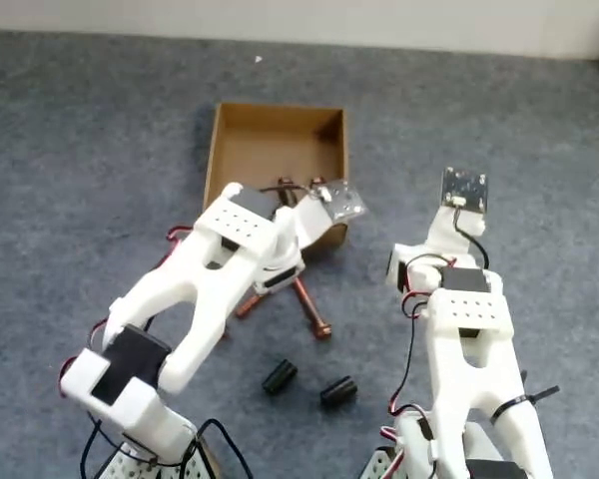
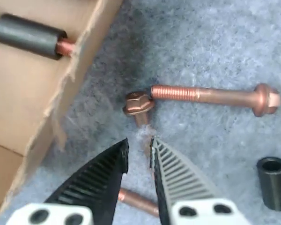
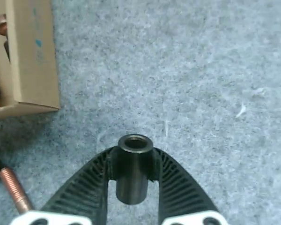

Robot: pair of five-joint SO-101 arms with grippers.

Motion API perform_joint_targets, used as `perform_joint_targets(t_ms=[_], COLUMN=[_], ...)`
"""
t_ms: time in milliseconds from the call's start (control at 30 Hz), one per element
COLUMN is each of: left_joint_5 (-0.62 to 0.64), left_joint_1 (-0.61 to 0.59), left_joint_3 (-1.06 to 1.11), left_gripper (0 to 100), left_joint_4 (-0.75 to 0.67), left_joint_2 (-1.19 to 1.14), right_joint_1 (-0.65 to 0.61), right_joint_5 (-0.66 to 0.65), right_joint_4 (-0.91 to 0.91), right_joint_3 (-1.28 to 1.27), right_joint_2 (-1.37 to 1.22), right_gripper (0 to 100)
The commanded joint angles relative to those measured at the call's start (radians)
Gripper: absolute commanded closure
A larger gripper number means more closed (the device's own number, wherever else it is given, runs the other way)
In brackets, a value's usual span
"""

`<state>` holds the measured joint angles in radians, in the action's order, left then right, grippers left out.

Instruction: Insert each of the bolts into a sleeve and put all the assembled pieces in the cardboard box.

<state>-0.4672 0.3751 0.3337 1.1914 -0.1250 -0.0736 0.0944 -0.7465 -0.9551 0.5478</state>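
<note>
Remaining: two bolts (image 1: 311, 309) loose on the table (image 1: 100, 120); a third bolt (image 2: 138, 104) at the left fingers (image 2: 173, 178); none sleeved; three pieces left by my count
Done: two assembled pieces (image 2: 30, 35); about two fifths through
Box (image 2: 18, 103): holds both pieces, one end by the torn wall
Left fingers: closed to a narrow gap on the third bolt's shank, just outside the box
Right fingers (image 3: 84, 192): clamped on a sleeve (image 3: 132, 180); over bare table near the box
Loose sleeves (image 1: 279, 376): two, side by side, well apart from the box
</note>
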Motion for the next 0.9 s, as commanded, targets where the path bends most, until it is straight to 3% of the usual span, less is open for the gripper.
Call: perform_joint_targets(t_ms=[0, 367, 533, 633, 867], left_joint_5=[0.058, 0.141, 0.152, 0.153, 0.209], left_joint_1=[0.027, 0.024, 0.031, 0.041, 0.035], left_joint_3=[-0.002, -0.018, -0.019, -0.015, 0.079], left_gripper=[89, 89, 99, 99, 99], left_joint_4=[-0.061, -0.141, -0.143, -0.138, -0.144], left_joint_2=[-0.016, -0.145, -0.145, -0.142, 0.084], right_joint_1=[0.012, 0.012, 0.012, 0.012, 0.013], right_joint_5=[0.006, 0.005, 0.006, 0.008, 0.011], right_joint_4=[0.028, 0.028, 0.028, 0.028, 0.022], right_joint_3=[0.015, 0.013, 0.013, 0.013, 0.015], right_joint_2=[0.036, 0.036, 0.038, 0.039, 0.041], right_gripper=[99.3, 99.3, 99.3, 99.3, 99.3])
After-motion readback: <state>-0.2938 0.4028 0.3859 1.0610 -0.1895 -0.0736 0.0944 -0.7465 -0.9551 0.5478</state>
